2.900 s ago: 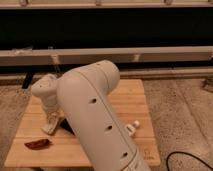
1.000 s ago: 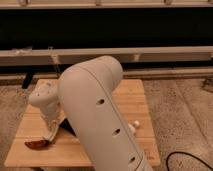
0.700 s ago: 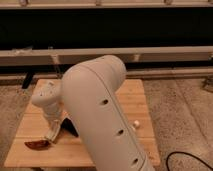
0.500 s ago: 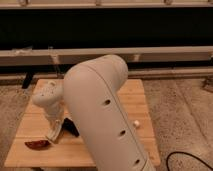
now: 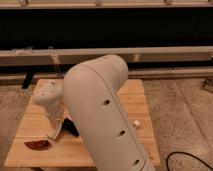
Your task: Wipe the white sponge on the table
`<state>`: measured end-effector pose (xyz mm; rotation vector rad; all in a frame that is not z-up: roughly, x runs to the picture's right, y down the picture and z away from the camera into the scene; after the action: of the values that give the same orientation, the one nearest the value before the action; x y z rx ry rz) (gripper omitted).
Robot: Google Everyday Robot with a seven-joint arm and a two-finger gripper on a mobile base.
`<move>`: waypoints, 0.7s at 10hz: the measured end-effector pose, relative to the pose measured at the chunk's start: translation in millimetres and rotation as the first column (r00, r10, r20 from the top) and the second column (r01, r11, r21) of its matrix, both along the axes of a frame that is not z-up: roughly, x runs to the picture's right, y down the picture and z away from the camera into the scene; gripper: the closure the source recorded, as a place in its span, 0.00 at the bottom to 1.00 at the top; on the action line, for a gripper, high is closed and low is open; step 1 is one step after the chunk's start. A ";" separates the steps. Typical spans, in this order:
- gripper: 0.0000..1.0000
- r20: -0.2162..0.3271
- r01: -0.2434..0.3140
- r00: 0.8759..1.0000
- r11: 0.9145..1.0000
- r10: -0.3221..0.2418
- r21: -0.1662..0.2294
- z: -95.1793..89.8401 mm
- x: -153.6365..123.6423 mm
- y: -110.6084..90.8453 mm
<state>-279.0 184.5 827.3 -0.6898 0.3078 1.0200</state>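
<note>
Nearest us, the arm [image 5: 102, 115] fills the view. Beyond it, the gripper [image 5: 56, 120] has shifted slightly right along the table [image 5: 137, 100], suggesting a wiping stroke; its tip meets the surface where the white sponge [image 5: 52, 136] seems pressed.

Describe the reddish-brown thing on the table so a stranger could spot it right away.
Find the light wooden table and the big white arm over it. Toward the picture's left, the end effector reaches down near the table's front edge. Just below-left of it lies the reddish-brown piece, flat and dark red, unlike the black piece nearby.
</note>
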 end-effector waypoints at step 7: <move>1.00 -0.002 -0.004 1.000 1.000 0.004 0.013 2.8 1.5 -6.4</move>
<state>-277.5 178.1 830.0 -0.6777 0.3014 1.0256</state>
